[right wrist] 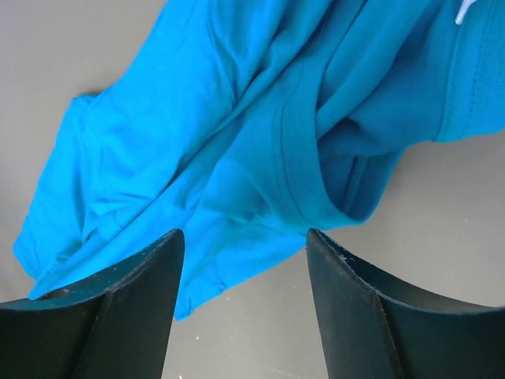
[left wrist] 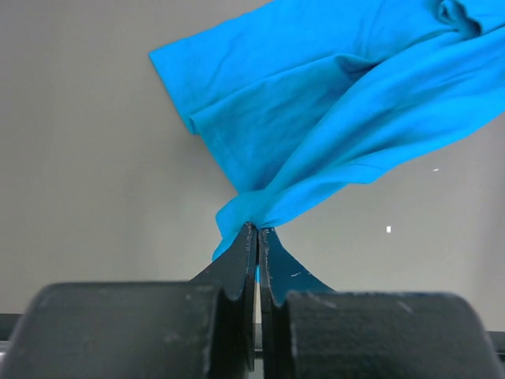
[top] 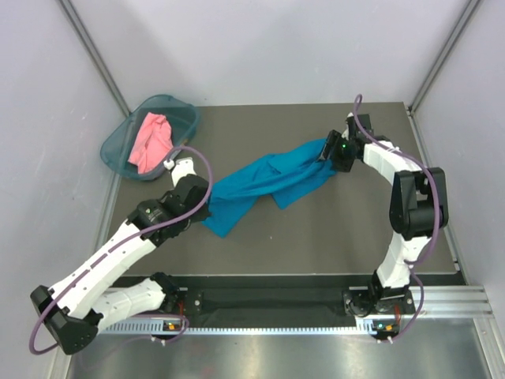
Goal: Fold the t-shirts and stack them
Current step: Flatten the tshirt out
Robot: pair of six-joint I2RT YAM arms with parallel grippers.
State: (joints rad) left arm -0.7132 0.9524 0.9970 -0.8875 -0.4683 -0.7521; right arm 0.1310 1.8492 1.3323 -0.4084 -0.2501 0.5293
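The teal-blue t-shirt [top: 268,183] lies bunched and stretched diagonally across the table's middle. My left gripper [top: 207,210] is shut on its lower left end; the left wrist view shows the cloth [left wrist: 331,118] pinched at the fingertips [left wrist: 258,230]. My right gripper [top: 329,151] is open at the shirt's upper right end, its fingers [right wrist: 134,300] spread with cloth [right wrist: 237,142] just ahead of them, not gripped. The salmon-pink t-shirt [top: 151,140] lies crumpled in the teal basket [top: 185,117] at the far left.
The basket stands at the table's back left corner. Grey walls and metal frame posts [top: 95,55] surround the dark table [top: 331,237]. The left arm's purple cable [top: 207,170] loops above the shirt's left end.
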